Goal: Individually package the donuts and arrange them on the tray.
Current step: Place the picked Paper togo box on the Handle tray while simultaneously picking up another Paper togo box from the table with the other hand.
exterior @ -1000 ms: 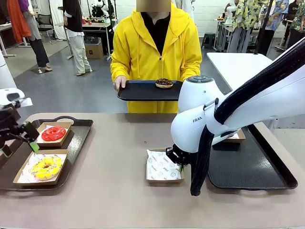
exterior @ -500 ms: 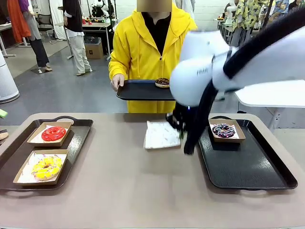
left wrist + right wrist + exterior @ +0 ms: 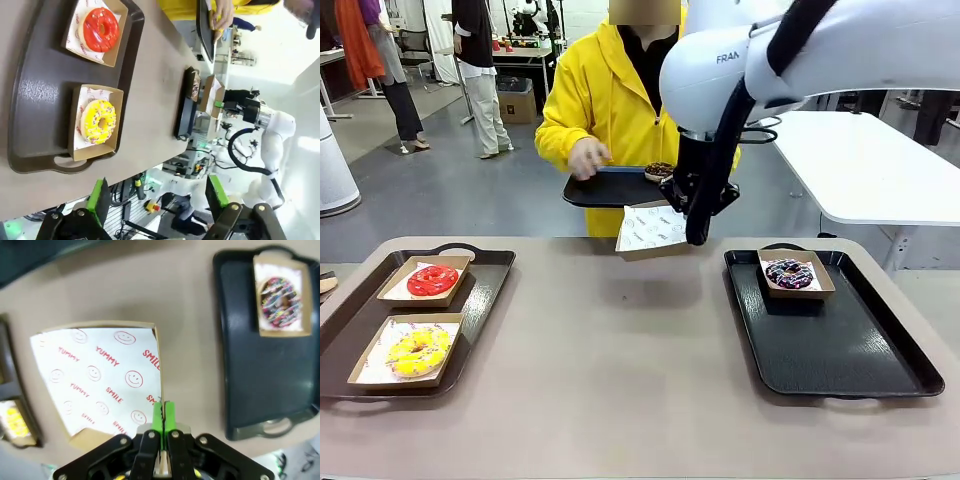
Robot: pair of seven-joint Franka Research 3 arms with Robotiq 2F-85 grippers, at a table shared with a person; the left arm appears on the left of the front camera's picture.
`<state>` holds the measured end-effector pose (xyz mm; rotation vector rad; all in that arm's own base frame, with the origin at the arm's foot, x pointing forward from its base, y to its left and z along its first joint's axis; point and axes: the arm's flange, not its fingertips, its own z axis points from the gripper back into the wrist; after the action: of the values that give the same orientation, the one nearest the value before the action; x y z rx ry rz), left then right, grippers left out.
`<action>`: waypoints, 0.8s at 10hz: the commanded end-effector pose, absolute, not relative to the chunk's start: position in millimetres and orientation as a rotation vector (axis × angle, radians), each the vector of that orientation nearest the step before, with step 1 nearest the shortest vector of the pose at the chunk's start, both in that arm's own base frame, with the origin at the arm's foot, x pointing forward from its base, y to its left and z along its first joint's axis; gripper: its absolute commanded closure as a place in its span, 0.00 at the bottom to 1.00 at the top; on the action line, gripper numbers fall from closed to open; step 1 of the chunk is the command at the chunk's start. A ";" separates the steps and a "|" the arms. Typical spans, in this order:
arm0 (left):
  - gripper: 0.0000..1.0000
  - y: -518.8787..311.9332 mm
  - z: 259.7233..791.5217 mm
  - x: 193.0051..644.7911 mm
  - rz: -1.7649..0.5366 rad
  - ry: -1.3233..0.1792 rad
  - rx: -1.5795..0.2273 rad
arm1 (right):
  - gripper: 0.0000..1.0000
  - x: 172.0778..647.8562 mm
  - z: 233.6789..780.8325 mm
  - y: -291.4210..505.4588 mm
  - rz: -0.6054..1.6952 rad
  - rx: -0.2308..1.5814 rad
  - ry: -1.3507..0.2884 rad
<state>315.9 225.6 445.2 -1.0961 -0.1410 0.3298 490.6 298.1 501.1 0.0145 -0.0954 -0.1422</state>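
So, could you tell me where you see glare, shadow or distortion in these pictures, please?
Front view: the lifted paper-lined box casts a soft shadow on the table. Left wrist view: background blown out bright, scene rolled sideways. Right wrist view: wide-angle bending at the black tray, its surface sheened.

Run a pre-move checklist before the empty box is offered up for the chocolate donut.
1. Right gripper grip on the empty box: jaws pinched on its rim. Ok.
2. Box off the table, up near the person's tray. Ok.
3. Box level: tilted in the front view. Not ok.
4. Chocolate donut in reach on that tray, with the person's hand at the rim. Ok.
5. Free room on the right tray in front of the boxed purple donut. Ok.
6. Left gripper open off to the side of the left tray, holding nothing. Ok.
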 end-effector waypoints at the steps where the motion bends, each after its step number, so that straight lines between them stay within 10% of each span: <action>1: 0.00 250.3 439.1 311.8 0.317 -0.166 -1.149 | 1.00 519.2 503.8 307.9 -0.158 -0.012 -0.084; 8: 0.00 264.8 430.0 297.3 0.360 -0.158 -1.138 | 1.00 562.2 493.8 294.5 0.015 -0.032 -0.071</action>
<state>297.9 265.1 429.3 -1.1382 -0.1467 0.3547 554.3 296.3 493.7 0.0074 -0.0629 -0.0213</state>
